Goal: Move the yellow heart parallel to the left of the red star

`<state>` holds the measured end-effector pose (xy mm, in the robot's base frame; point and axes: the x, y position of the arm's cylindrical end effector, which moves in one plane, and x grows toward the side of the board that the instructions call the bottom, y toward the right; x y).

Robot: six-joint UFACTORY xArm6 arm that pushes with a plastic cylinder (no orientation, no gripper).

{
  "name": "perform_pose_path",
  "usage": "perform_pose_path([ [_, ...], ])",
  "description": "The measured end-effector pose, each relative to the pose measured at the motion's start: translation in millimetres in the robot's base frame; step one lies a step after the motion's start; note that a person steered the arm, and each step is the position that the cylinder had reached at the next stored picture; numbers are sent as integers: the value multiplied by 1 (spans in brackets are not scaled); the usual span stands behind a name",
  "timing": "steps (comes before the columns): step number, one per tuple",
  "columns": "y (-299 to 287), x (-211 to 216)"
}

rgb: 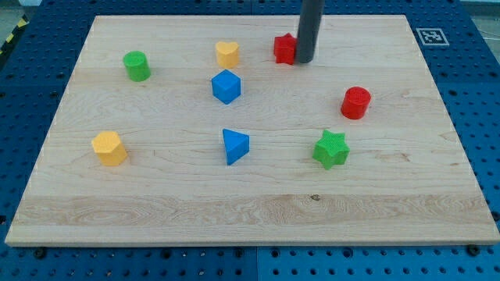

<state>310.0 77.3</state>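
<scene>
Nearest the view's bottom edge, the wooden board [234,215] shows a bare strip of pale grain, with blue pegboard [476,94] around it. Going up from there comes a loose row of three blocks: a yellow hexagonal block [108,148] at the view's left, a blue triangular block [234,146] near the middle, and a green star [331,149] to the view's right. Higher and further right sits a red cylinder [355,102], well apart from the others. Near the board's middle, a blue cube-like block [226,86] lies just below the yellow heart [227,54]. A green cylinder [137,65] stands off at the view's left.

Toward the view's top lies the yellow heart, with the red star [284,48] to its right at nearly the same height across the board — the two are near each other but apart, a gap of bare wood between them.

My tip [304,61] rests on the board at the red star's right side, touching it or just beside it — I cannot tell which. So the star sits between my tip and the heart, and my tip is not in contact with the heart. The dark rod [309,27] rises nearly upright from the tip and leaves the view at its top edge. I carry no jaws, only this rod
</scene>
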Motion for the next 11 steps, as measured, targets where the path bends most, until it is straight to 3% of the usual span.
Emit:
perform_pose_path([
  [4,-87,2],
  [11,-174,11],
])
